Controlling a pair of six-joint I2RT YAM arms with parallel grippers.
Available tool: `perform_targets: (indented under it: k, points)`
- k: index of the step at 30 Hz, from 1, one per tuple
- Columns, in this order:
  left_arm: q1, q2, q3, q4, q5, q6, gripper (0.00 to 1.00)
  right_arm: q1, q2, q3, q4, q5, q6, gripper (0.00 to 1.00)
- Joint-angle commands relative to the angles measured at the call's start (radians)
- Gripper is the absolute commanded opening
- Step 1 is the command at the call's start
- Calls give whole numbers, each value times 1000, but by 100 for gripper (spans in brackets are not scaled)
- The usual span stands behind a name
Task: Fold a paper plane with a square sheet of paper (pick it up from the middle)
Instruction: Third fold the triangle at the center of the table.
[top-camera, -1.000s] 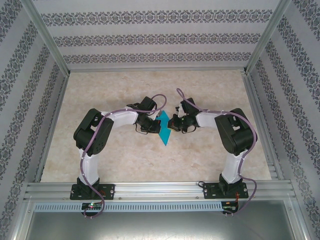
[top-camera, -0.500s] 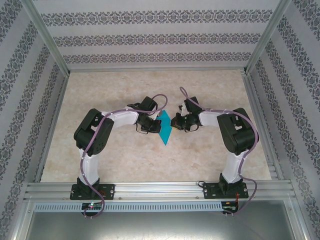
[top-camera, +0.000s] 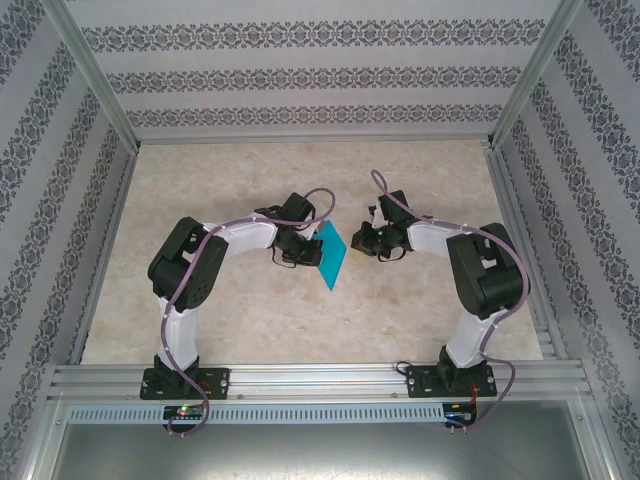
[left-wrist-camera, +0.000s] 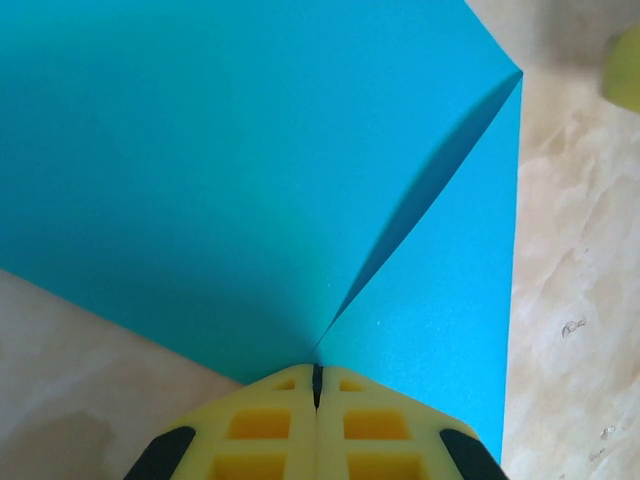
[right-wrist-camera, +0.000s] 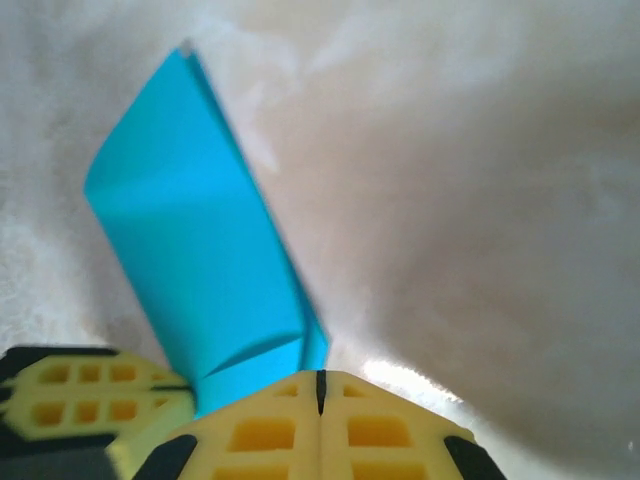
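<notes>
The square sheet of paper (top-camera: 333, 255), teal-blue, rests folded over at the middle of the table. My left gripper (top-camera: 312, 252) is shut on its left edge. In the left wrist view the paper (left-wrist-camera: 250, 150) spreads out from the closed tips of the left gripper (left-wrist-camera: 317, 372), with one flap crossing diagonally. My right gripper (top-camera: 357, 240) is shut a little right of the sheet, apart from it. From the right wrist the paper (right-wrist-camera: 190, 250) is just left of the right gripper (right-wrist-camera: 321, 378), which holds nothing, and a left finger (right-wrist-camera: 80, 395) shows at the lower left.
The marbled table top (top-camera: 300, 320) is bounded by an aluminium rail (top-camera: 320, 378) at the near edge and patterned walls (top-camera: 310, 75) on three sides. Free room lies behind and in front of the arms.
The right gripper has drawn back to the right and slightly away from the paper. The sheet in the left gripper now shows a wider face. The left arm has hardly moved.
</notes>
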Motion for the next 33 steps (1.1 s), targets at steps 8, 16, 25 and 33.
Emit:
perform_targets:
  k: [8,16,25,33]
  points:
    - [3,103,-40,-145,-148,33,0,175,-65,-79,44,-19,82,0]
    - [4,104,-37,-149,-149,37,0,226,-7,-87,81,-38,93,0]
    - [5,113,-37,-153,-151,40,0,234,5,-98,32,-39,51,0]
    - [6,123,-35,-153,-155,40,0,260,-15,-134,42,-41,46,0]
